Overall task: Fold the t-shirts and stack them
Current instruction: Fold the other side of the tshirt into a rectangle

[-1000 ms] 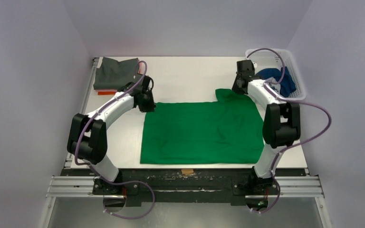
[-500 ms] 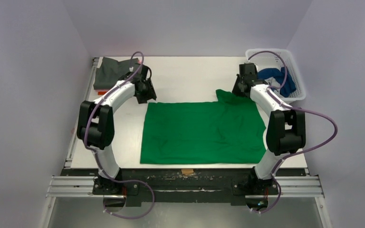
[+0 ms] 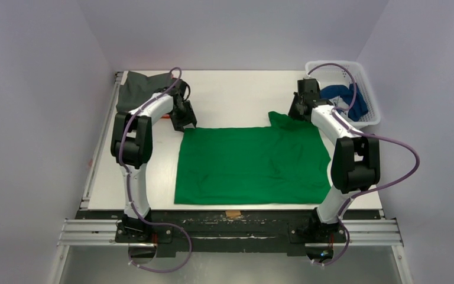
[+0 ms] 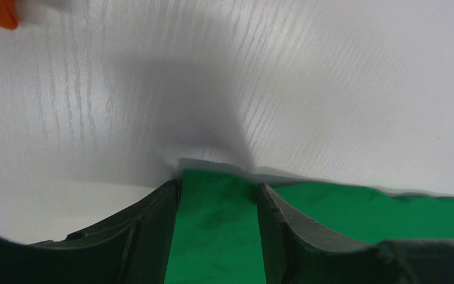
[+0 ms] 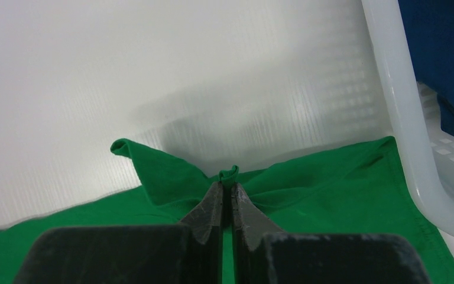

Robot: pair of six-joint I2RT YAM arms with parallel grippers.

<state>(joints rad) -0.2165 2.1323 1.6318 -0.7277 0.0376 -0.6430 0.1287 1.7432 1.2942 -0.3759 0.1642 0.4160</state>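
A bright green t-shirt (image 3: pixel 251 165) lies spread flat in the middle of the table. My left gripper (image 3: pixel 184 124) stands open over its far left corner. In the left wrist view the green cloth (image 4: pixel 216 236) lies flat between the parted fingers of the left gripper (image 4: pixel 219 184), ungripped. My right gripper (image 3: pixel 298 112) is shut on a small pinch of the shirt's far right corner, which bunches up there. The right wrist view shows that fold (image 5: pixel 229 173) poking out past the tips of the right gripper (image 5: pixel 226 188).
A folded dark grey t-shirt (image 3: pixel 142 89) lies at the far left corner, with an orange edge (image 4: pixel 4 13) showing beside it. A white lattice basket (image 3: pixel 371 94) at the far right holds a blue t-shirt (image 3: pixel 346 97). A brown scrap (image 3: pixel 233 213) sits at the front edge.
My left gripper has opened and let go of the green shirt's far left corner, and the left arm's elbow has swung up and inward. The right gripper has kept its pinch.
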